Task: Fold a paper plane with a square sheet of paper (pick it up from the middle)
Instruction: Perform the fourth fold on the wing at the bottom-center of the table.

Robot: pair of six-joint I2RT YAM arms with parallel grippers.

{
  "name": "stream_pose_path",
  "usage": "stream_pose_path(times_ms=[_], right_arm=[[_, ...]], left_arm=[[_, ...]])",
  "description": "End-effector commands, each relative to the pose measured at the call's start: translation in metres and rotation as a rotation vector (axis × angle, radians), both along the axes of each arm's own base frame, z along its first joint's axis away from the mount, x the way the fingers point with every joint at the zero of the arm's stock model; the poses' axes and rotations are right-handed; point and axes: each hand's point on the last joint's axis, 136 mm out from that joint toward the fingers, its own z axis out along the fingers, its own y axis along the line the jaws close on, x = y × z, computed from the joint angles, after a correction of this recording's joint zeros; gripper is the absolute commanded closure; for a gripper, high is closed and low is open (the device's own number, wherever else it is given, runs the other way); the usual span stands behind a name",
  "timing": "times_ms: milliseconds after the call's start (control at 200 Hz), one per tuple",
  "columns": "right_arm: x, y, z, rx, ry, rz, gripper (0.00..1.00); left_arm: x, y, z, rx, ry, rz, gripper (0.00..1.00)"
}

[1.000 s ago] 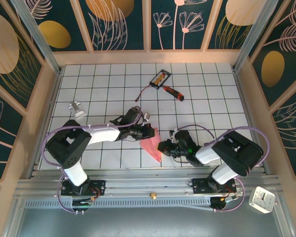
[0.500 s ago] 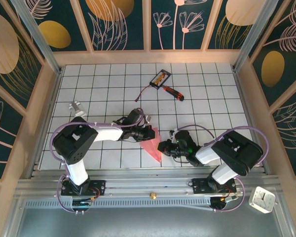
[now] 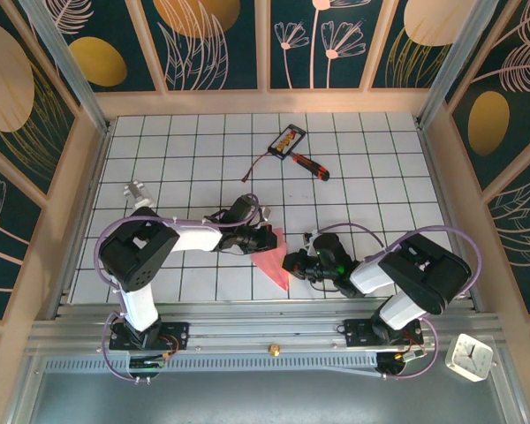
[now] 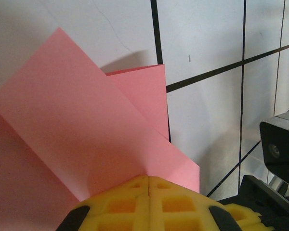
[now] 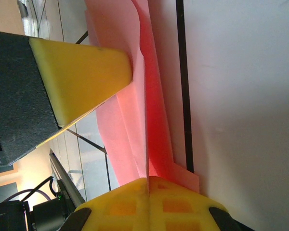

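Note:
The square sheet of paper (image 3: 272, 259) is pink, folded into a narrow pointed shape, and lies on the tiles near the front middle. My left gripper (image 3: 268, 237) sits at its far end. In the left wrist view its yellow fingers (image 4: 115, 207) meet shut at the gripper tip (image 4: 148, 179), with the paper (image 4: 86, 120) puckering into their seam. My right gripper (image 3: 290, 262) is at the paper's right edge. In the right wrist view it (image 5: 148, 180) is shut on an upright fold of the paper (image 5: 151, 120). A left finger (image 5: 77, 72) touches that fold from the side.
A red-handled screwdriver (image 3: 310, 164) and a small black-and-orange card (image 3: 287, 139) with a thin cable lie at the back middle. A small silver object (image 3: 137, 193) rests at the left. Wooden walls ring the tiled floor (image 3: 380, 177). A white clock (image 3: 469, 356) sits outside, front right.
The left arm's elbow has swung right and slightly back, while its gripper stayed at the paper. The right arm and the paper have hardly moved.

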Motion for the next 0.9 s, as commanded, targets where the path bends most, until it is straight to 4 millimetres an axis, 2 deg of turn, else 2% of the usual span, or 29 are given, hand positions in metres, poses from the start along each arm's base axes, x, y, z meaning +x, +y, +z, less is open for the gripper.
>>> stream_pose_path(times_ms=[0,305,435,445,465,585,741,766,891], right_arm=[[-0.007,-0.011,-0.021,-0.072,0.052,-0.001,1.0],[-0.007,-0.008,-0.022,-0.099,0.044,0.035,1.0],[-0.006,-0.005,-0.022,-0.108,0.041,0.051,1.0],[-0.006,-0.005,-0.022,-0.107,0.04,0.052,1.0],[-0.005,-0.004,-0.022,-0.109,0.041,0.054,1.0],[-0.005,-0.003,-0.024,-0.122,0.039,0.067,1.0],[-0.005,-0.003,-0.027,-0.132,0.048,0.074,1.0],[-0.005,-0.003,-0.027,-0.133,0.049,0.075,1.0],[-0.006,-0.003,-0.028,-0.136,0.053,0.073,1.0]], left_arm=[[0.006,0.002,0.004,0.011,-0.024,0.005,0.98],[0.0,-0.001,0.036,-0.079,-0.046,0.002,0.89],[-0.007,0.003,0.029,-0.074,-0.023,-0.004,0.88],[-0.007,0.002,0.037,-0.088,-0.037,-0.005,0.88],[-0.007,0.002,0.039,-0.093,-0.038,-0.007,0.88],[-0.012,0.003,0.034,-0.092,-0.022,-0.018,0.87],[-0.01,-0.002,0.038,-0.105,-0.032,-0.036,0.85],[-0.011,-0.002,0.029,-0.093,-0.012,-0.039,0.85],[-0.008,-0.007,0.028,-0.101,-0.013,-0.049,0.83]])
